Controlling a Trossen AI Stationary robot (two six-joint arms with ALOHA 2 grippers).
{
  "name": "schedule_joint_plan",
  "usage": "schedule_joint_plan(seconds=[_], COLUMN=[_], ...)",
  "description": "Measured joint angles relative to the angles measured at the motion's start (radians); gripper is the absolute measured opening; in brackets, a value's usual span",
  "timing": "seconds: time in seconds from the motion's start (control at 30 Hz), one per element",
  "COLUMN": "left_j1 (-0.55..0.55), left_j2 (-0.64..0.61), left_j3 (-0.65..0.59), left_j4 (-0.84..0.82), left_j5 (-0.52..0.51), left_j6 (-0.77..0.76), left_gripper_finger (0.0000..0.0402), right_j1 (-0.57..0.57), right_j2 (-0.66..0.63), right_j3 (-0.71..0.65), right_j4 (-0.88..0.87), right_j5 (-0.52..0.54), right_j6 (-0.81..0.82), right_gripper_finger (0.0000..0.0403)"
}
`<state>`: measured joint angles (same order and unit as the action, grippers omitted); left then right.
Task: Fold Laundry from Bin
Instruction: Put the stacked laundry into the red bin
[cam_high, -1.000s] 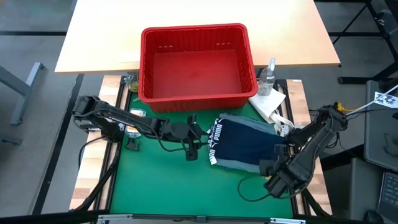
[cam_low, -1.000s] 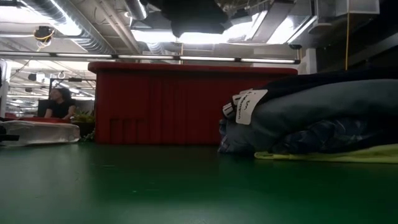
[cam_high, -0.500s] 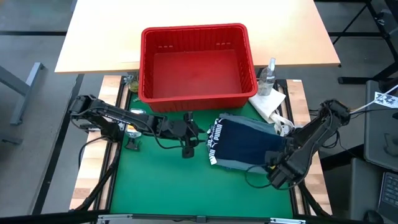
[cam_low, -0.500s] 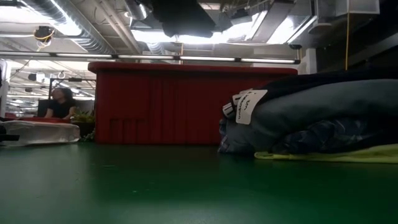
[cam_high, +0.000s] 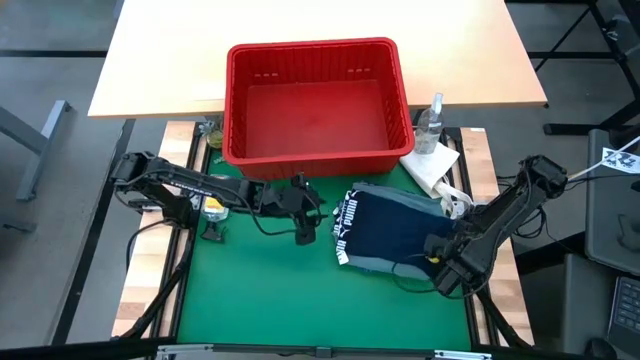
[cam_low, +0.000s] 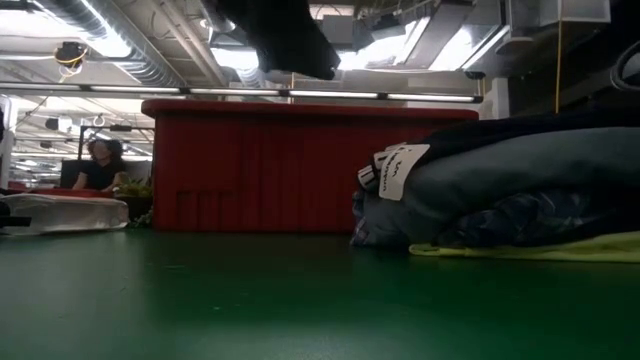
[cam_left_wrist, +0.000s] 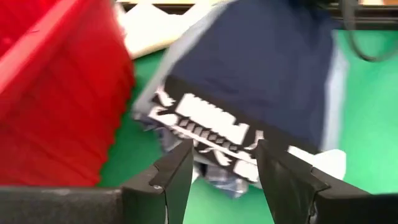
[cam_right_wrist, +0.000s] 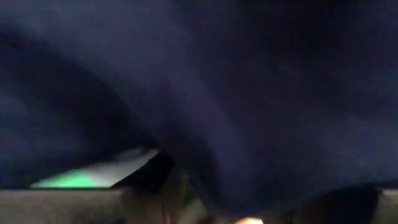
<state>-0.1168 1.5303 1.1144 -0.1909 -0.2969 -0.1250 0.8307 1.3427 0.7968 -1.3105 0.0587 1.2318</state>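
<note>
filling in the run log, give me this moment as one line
bin: empty | laundry stack: folded on mat | left gripper: open, beside stack, holding nothing | right gripper: at stack's edge

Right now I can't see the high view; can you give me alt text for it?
A folded stack of laundry, dark navy on top, lies on the green mat in front of the empty red bin. The left gripper hangs open just left of the stack; the right gripper is at its right edge.
</note>
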Motion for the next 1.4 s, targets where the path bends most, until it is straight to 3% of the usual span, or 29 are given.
schedule_joint_plan(seconds=[0.27,0.5,0.77,0.97,1.13,1.4], left_j1=[0.069,0.078,0.124,0.108,0.056,-0.072], left_j2=[0.0,0.0,0.0,0.001,0.001,0.001], left_j3=[0.0,0.0,0.001,0.001,0.001,0.001], left_j4=[0.0,-0.039,-0.347,-0.528,-0.62,-0.558], left_j5=[0.086,0.102,0.117,0.25,0.292,0.279], left_j6=[-0.033,-0.043,-0.257,-0.316,-0.347,-0.512], left_gripper_finger=[0.0157,0.0149,0.0149,0.0149,0.0149,0.0149], right_j1=[-0.086,-0.169,-0.169,-0.169,-0.169,-0.17], right_j2=[0.003,0.0,0.004,0.005,0.005,-0.066], right_j3=[-0.142,-0.231,-0.231,-0.234,-0.204,-0.087], right_j4=[0.318,0.646,0.86,1.049,1.097,1.058], right_j5=[0.037,0.046,0.026,-0.017,-0.063,-0.088], right_j6=[-0.007,-0.098,-0.18,-0.318,-0.368,-0.482], right_gripper_finger=[0.0159,0.0159,0.0159,0.0159,0.0159,0.0159])
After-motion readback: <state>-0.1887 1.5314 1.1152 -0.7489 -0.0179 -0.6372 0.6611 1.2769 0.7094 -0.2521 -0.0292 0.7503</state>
